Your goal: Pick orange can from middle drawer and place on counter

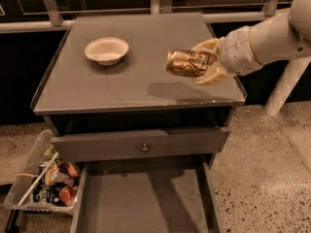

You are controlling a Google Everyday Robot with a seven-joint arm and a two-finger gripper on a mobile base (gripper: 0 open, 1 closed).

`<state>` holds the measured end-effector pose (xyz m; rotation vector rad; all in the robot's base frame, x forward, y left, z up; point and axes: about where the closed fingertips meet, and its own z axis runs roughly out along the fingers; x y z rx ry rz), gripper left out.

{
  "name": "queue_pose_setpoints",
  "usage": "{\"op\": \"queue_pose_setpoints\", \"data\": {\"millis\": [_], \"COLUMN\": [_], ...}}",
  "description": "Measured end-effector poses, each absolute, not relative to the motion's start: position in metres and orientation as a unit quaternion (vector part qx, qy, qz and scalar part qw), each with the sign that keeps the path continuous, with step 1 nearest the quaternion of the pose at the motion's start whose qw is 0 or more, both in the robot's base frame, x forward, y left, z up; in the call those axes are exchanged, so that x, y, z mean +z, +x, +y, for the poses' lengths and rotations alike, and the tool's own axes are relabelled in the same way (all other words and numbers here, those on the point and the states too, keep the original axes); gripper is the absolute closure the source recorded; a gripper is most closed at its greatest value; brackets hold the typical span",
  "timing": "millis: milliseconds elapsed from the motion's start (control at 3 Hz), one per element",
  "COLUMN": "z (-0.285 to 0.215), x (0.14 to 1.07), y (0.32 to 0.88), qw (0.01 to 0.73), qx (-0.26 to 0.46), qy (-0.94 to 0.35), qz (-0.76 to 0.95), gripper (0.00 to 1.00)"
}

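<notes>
- You had the orange can lying on its side in the air over the counter's right half. Its shadow sat on the surface at 6 o'clock from it, so I judged it was not yet set down.
- The gripper held the can's right end, one finger above and one below, closed on it. The grip covered only that end, and the free end pointed to 9 o'clock. A jolt could have levered the can out of the hold.
- Had you let go at that height, a sideways can would likely have bounced and rolled. The counter's thin rim might not have stopped it.
- The nearest edges lay at 3 o'clock and 5 o'clock from the can. A roll that way could have sent it to the floor, or down into the middle drawer, open at 6 o'clock.
- Turning the can upright before lowering it would have cut the rolling risk. A hurried wrist turn could have loosened the hold instead.
- The bowl stood well apart at 10 o'clock. Only a long roll or an overshoot to the left would have reached it.
- The arm came in from 3 o'clock across the counter's right rim. A steep descent could have caught the wrist on that rim.
</notes>
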<state>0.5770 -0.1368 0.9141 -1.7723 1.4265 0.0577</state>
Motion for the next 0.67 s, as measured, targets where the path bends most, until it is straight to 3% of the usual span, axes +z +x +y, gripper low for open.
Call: {"op": "queue_pose_setpoints", "data": {"millis": [667], "z": [-0.132], "x": [0.9], "y": [0.667], "qw": [0.472], "qx": [0.105], "qy": [-0.623], "qz": [0.615], "gripper": [1.0]}}
